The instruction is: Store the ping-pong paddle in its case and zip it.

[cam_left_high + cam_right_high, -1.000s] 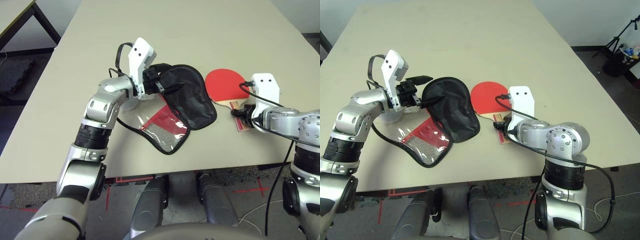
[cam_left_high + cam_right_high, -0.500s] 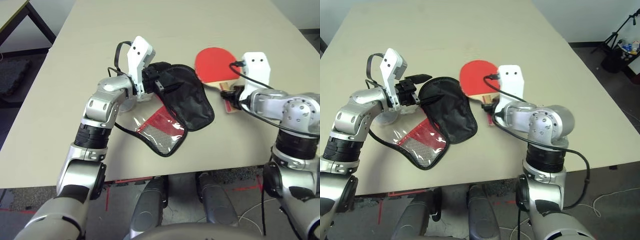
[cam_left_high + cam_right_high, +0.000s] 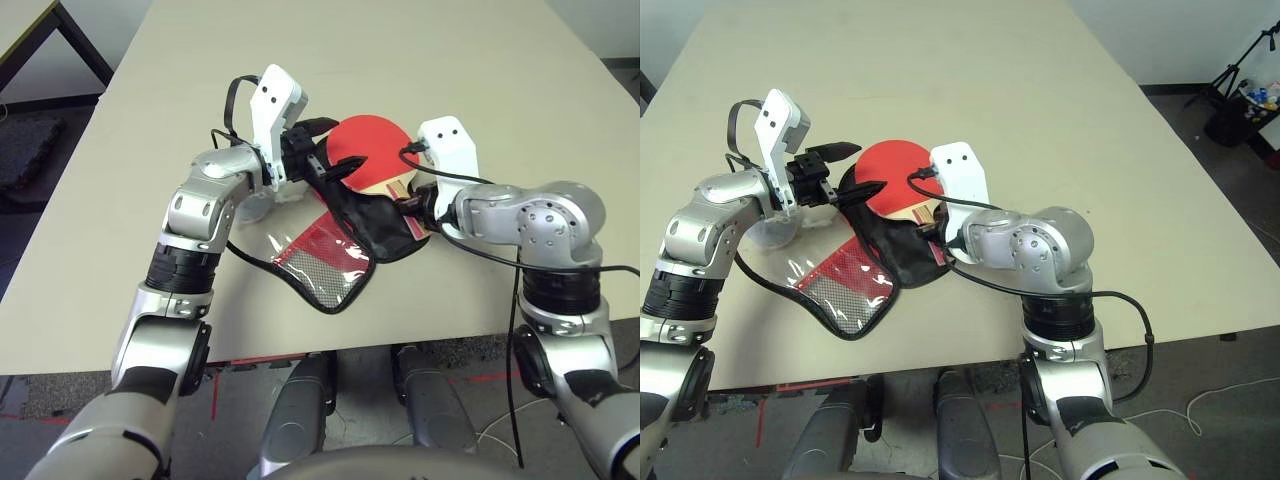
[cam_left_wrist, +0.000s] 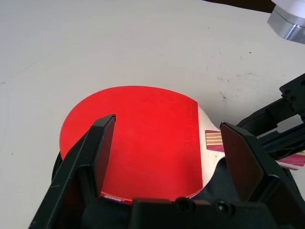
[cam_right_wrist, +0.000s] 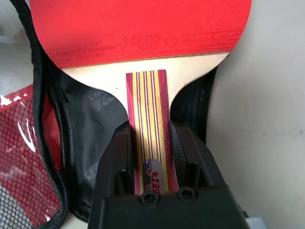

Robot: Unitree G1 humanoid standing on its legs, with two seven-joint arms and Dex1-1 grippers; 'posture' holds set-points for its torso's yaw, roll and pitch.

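- While the right gripper (image 5: 150, 157) clamps the striped handle, the ping-pong paddle (image 3: 365, 160) sits raised over the case (image 3: 375, 215), red face up.
- Right fingers (image 5: 116, 152) are pressed against both sides of the handle, closed down to its width; firm hold, no visible gap.
- Paddle head points to about 11 o'clock from the right gripper, handle trailing back toward 4 o'clock.
- Left gripper (image 4: 169, 157) stands wide open, with the red blade between its two spread fingers (image 4: 95, 152). Whether either finger touches the blade or the case edge, cannot tell.
- Left gripper sits at roughly 9 o'clock of the paddle head, pointing across toward it.
- Case lies open on the table (image 3: 480, 70): black fabric side under the paddle, clear side with red panel and mesh (image 3: 325, 255) spread out toward 7 o'clock of it.
- Black zipper edging (image 5: 38, 81) runs along the case rim next to the blade.
- Blade overlaps the black fabric side near its far end; whether the tip has gone inside the opening, cannot tell.
- Both silver forearms converge on the case from either side; grippers are close together, separated by the paddle.
- Case unzipped.
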